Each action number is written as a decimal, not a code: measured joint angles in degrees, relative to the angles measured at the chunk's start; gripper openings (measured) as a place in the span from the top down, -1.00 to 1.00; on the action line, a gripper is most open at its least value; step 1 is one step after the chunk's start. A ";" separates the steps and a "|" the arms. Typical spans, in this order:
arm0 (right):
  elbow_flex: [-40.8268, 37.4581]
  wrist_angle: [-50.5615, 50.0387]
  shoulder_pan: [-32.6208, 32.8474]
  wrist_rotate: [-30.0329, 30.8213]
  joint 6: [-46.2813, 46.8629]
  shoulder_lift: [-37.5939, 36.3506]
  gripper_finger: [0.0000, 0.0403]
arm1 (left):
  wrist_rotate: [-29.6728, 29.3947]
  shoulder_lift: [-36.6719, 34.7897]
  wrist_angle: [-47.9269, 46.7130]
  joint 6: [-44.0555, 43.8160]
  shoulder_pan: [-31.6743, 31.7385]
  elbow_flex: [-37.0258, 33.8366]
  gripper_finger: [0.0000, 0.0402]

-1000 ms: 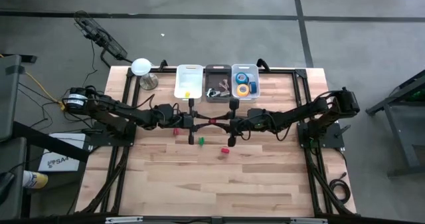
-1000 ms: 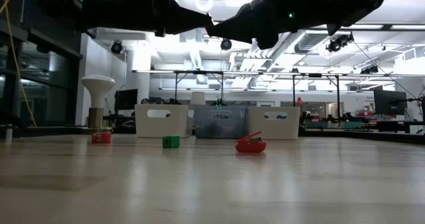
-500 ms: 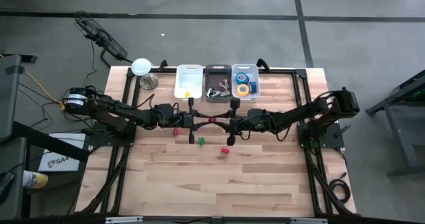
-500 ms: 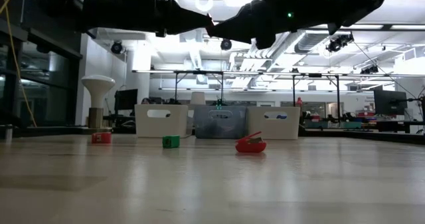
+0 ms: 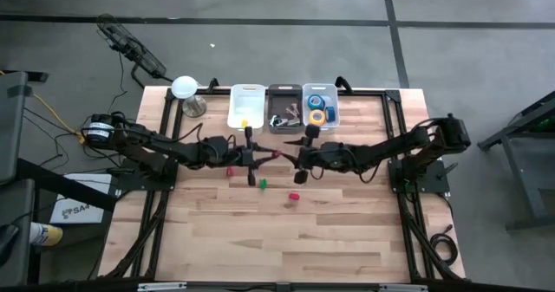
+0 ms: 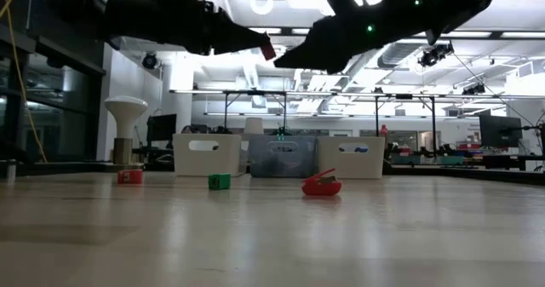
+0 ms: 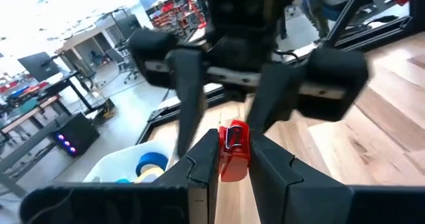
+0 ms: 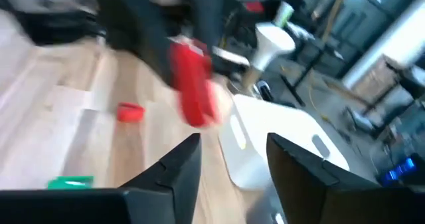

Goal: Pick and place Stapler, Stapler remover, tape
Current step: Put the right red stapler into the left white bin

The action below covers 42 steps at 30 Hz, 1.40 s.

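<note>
A small red stapler [image 7: 232, 159] hangs high above the table's middle [image 5: 276, 156], held by my left gripper [image 7: 232, 147], which reaches in level from the left [image 5: 264, 157]. My right gripper [image 8: 232, 151] faces it from the right [image 5: 293, 153], open. The tip of one finger is just off the stapler's free end [image 8: 191, 84] without touching, and the other finger stands away toward the bins. The red stapler remover [image 6: 322, 185] lies on the table [image 5: 295, 197]. Blue and yellow tape rolls [image 5: 317, 108] lie in the clear bin at the back. My left gripper pinches the red stapler by its two long sides [image 7: 222, 161] between its two fingers. The fingers come level from the table's left and lie along the stapler. Its free end [image 6: 269, 47] sticks out past the fingertips toward my right gripper. The stapler is lifted clear of the table.
Three bins stand in a row at the far edge: white [image 5: 245, 107], dark [image 5: 284, 110] and clear [image 5: 334, 119]. A small red block [image 5: 230, 171] and a green block [image 5: 263, 183] lie under the grippers. A white mushroom-shaped lamp [image 5: 185, 88] stands at the far left.
My right gripper has opened and let go of the stapler's end, and its wrist has rolled and tipped. The stapler has stayed in my left gripper, high over the table's middle.
</note>
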 joint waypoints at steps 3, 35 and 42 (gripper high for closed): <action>0.00 -3.13 -0.03 2.96 2.63 -0.72 0.12 | -1.75 0.00 -0.49 0.91 -0.08 0.00 0.70; 0.00 -19.45 -3.68 4.98 14.52 -6.87 0.02 | 0.52 -3.32 -31.24 -15.18 34.82 -0.01 0.70; 0.00 -21.05 -5.53 3.22 16.51 -6.86 0.02 | 7.44 -3.30 -37.75 -18.12 39.83 1.27 0.70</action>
